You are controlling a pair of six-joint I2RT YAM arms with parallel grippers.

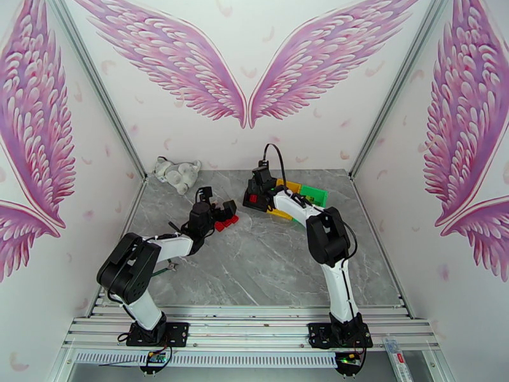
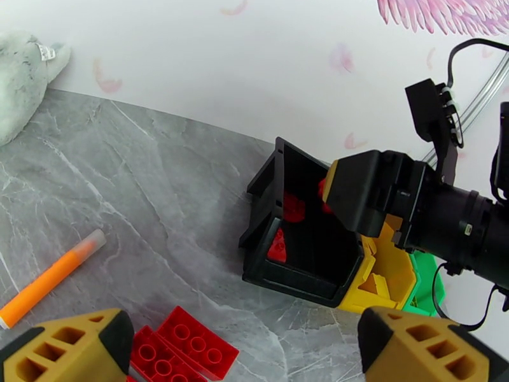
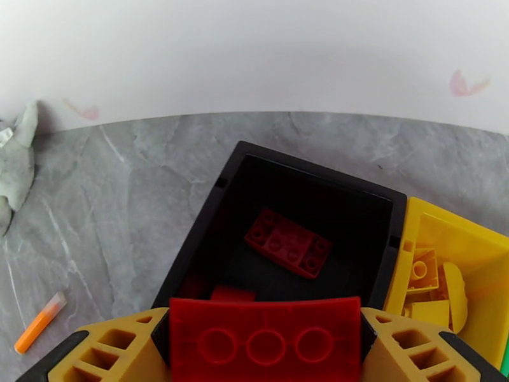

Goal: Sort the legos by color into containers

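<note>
Left claw (image 2: 248, 354) stands wide, holding nothing, above loose red legos (image 2: 184, 351) lying on the surface (image 1: 267, 262) left of centre; an orange marker pen (image 2: 51, 278) lies beside them toward the left edge; right claw (image 3: 267, 364) grips a red lego (image 3: 265, 329) over the black bin (image 3: 191, 249), which contains further red legos (image 3: 289, 242); the yellow bin (image 3: 445, 233), holding yellow legos (image 3: 432, 291), touches it; the green bin (image 1: 315, 193) follows, toward the far edge; a plush cat (image 1: 178, 173) occupies the far-left corner.

No legible text, label or number anywhere
</note>
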